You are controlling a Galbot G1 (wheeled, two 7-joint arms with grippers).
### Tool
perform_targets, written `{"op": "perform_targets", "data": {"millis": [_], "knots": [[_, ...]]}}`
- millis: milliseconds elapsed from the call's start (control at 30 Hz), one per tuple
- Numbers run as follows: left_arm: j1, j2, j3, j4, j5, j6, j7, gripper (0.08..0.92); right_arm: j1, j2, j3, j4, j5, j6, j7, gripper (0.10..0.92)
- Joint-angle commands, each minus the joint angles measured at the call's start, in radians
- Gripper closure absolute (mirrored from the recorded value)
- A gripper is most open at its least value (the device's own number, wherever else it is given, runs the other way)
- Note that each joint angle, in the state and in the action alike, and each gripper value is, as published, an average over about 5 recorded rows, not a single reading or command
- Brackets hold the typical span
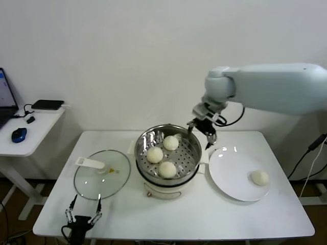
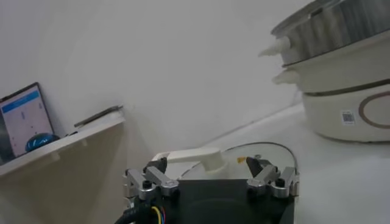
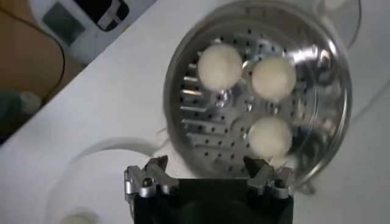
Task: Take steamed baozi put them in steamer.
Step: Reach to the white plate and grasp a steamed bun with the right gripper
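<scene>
The steel steamer [image 1: 190, 162] stands on its white pot base in the middle of the table. Three baozi lie in it: one at the back [image 1: 170, 142], one on the left [image 1: 155, 154], one at the front [image 1: 167, 169]. A fourth baozi [image 1: 260, 177] lies on the white plate [image 1: 232, 176] to the right. My right gripper [image 1: 201, 133] is open and empty above the steamer's right rim. In the right wrist view [image 3: 206, 171] the basket [image 3: 201, 122] and its baozi [image 3: 220, 66] lie below it. My left gripper [image 1: 82, 214] is parked open at the table's front left.
The glass lid [image 1: 102, 173] with its white handle lies left of the steamer, and it also shows in the left wrist view [image 2: 268, 155]. A side table [image 1: 30, 127] with a mouse and a laptop stands at far left. The pot base [image 2: 347, 103] shows beyond the lid.
</scene>
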Motion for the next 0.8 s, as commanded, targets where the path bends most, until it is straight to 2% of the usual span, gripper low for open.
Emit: {"op": "perform_targets", "data": {"millis": [33, 367, 800], "knots": [[0.002, -0.011, 0.003, 0.002, 0.000, -0.003, -0.001, 0.177, 0.061, -0.182, -0.187, -0.060, 0.077, -0.073, -0.044, 0.203], [-0.001, -0.016, 0.005, 0.009, 0.008, -0.004, -0.003, 0.177, -0.152, -0.299, -0.097, -0.164, -0.138, -0.033, -0.024, 0.203], [-0.001, -0.017, -0.002, 0.035, 0.017, -0.008, -0.006, 0.177, -0.445, -0.344, 0.121, -0.341, -0.310, -0.012, -0.001, 0.203]]}}
